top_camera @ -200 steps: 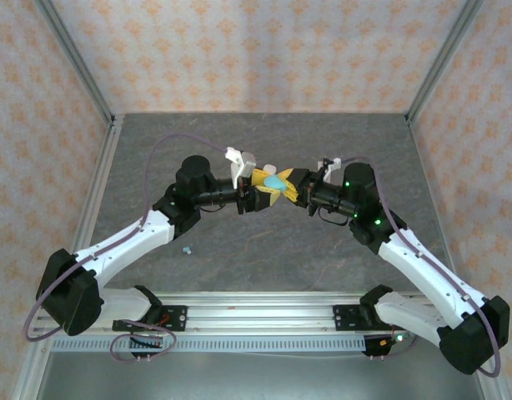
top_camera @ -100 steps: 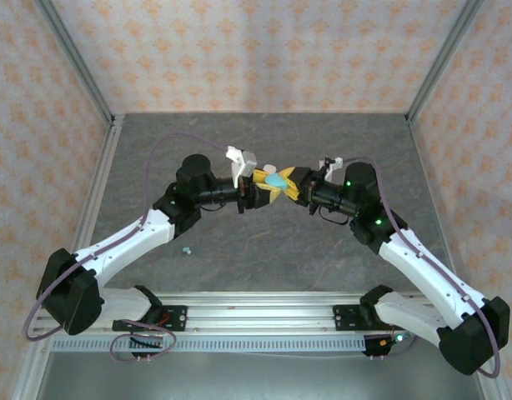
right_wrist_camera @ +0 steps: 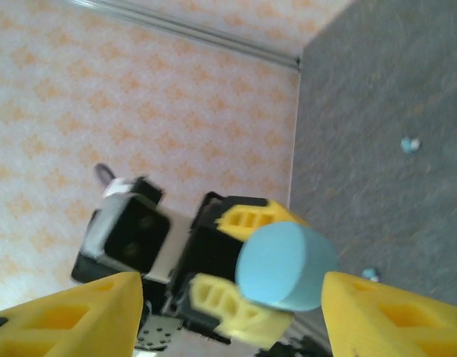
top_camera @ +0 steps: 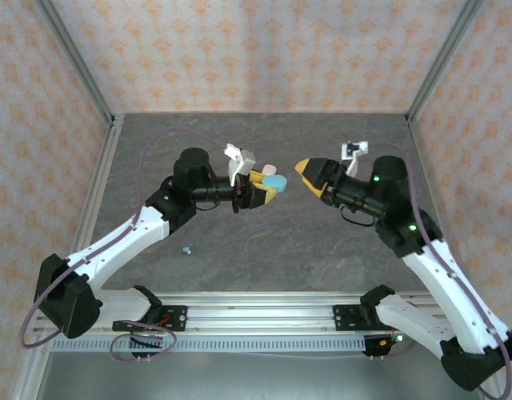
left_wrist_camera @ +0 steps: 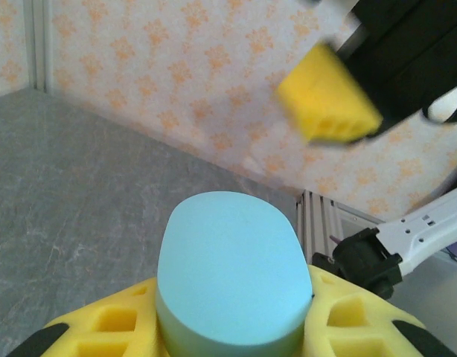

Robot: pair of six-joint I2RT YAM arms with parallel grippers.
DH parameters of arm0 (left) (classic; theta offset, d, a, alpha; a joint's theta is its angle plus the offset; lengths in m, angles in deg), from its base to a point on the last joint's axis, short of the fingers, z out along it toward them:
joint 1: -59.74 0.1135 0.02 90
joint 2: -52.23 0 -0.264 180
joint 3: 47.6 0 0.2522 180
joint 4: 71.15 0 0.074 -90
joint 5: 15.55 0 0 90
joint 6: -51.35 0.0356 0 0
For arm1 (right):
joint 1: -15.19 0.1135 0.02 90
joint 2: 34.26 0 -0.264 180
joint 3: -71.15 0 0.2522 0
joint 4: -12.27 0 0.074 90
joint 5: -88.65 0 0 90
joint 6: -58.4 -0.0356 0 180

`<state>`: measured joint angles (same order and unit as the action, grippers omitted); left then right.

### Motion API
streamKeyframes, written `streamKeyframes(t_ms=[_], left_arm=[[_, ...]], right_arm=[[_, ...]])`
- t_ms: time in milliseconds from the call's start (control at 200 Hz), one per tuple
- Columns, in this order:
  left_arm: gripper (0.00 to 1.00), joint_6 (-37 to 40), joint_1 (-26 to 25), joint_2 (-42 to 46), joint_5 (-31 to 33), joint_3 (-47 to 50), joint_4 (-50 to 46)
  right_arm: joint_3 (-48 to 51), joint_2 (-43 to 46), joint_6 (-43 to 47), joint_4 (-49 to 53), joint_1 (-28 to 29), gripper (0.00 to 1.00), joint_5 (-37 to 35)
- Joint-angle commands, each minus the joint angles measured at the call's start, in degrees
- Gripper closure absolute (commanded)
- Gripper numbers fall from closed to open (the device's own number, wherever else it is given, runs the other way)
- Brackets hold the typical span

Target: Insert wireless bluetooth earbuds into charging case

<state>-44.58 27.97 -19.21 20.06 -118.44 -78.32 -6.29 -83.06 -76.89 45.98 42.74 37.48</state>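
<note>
- While my left gripper [top_camera: 267,187] clamps the teal charging case [top_camera: 275,181] at scene centre, its oval face points up.
- My right gripper [top_camera: 309,176] has opened and withdrawn rightward.
- One earbud [top_camera: 187,249] lies near-left.

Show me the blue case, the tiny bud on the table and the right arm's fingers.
blue case [left_wrist_camera: 232,268]: left wrist view, top face.
bud [top_camera: 187,249]: top view, its middle.
right fingers [top_camera: 306,169]: top view, yellow tip.

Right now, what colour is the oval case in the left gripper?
Pale blue case, clearest in left wrist view.
</note>
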Motion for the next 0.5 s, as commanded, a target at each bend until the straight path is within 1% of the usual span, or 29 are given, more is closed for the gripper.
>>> streamKeyframes(t_ms=[0, 90, 280, 370, 495], left_arm=[[0.84, 2.8, 0.7, 3.4, -4.9, -4.3, -7.4], [0.84, 3.8, 0.7, 4.2, -6.4, -6.3, -11.7], [0.84, 3.4, 0.7, 5.5, -8.4, -9.1, -16.9], [0.84, 3.0, 0.7, 6.2, -8.5, -9.2, -17.5], [0.86, 1.8, 0.7, 6.8, -8.5, -9.0, -17.0]], right_arm=[[-3.7, 1.2, 19.0, 10.0, 0.4, 0.35, 1.3], [-3.0, 0.9, 22.3, 7.7, 2.1, 0.38, 3.7], [-3.7, -1.1, 29.8, 6.5, 5.8, 0.37, 4.8], [-4.2, -2.3, 31.4, 5.1, 7.0, 0.34, 6.2], [-4.2, -4.1, 31.9, 2.2, 8.4, 0.32, 8.4]])
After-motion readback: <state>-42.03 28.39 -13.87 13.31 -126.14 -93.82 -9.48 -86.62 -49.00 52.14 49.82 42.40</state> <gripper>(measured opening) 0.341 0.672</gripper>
